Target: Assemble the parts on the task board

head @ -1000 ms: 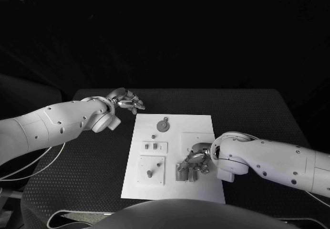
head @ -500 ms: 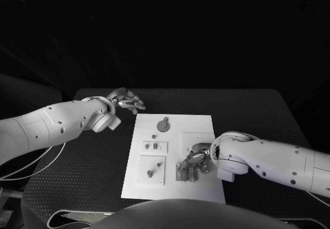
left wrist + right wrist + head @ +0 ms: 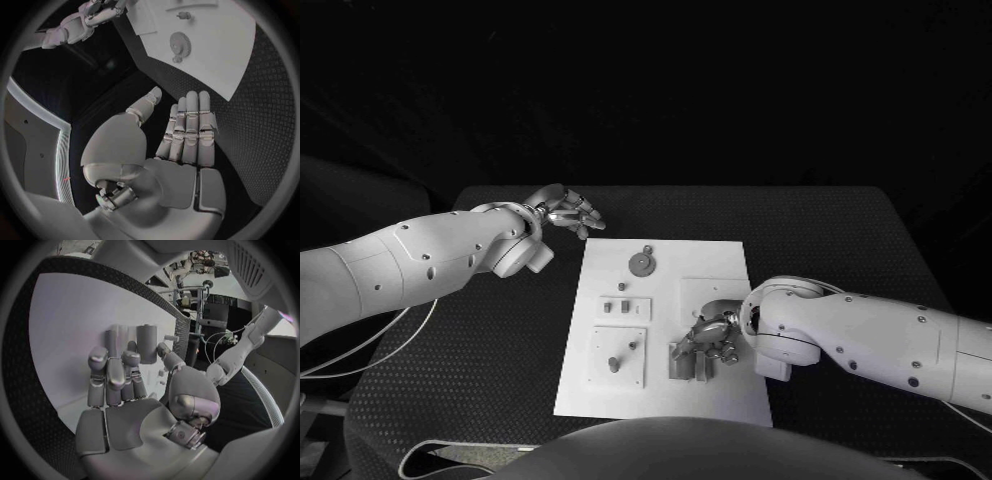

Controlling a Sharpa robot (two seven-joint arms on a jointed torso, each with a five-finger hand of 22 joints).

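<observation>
My right hand (image 3: pixel 714 338) hovered over the near right of the white rectangular task board (image 3: pixel 718 262), fingers part open above grey parts, empty. A round grey gear part (image 3: pixel 642 263) lay farther up the board. My left hand (image 3: pixel 567 212) hovered over the black surface (image 3: pixel 473 340) off the far left corner, fingers straight, slightly apart, empty.

Two bulky smooth white plastic arms, left arm (image 3: pixel 401 270) and right arm (image 3: pixel 877 340), rounded shells dotted with small dark recessed screw holes. Thin pale cable (image 3: pixel 365 350) loops beneath left arm. Each ends in a silver metallic hand, left hand (image 3: pixel 564 213), right hand (image 3: pixel 711 335); segmented grey fingers (image 3: pixel 187 125) with pale pads, exposed metal wrist joint.
</observation>
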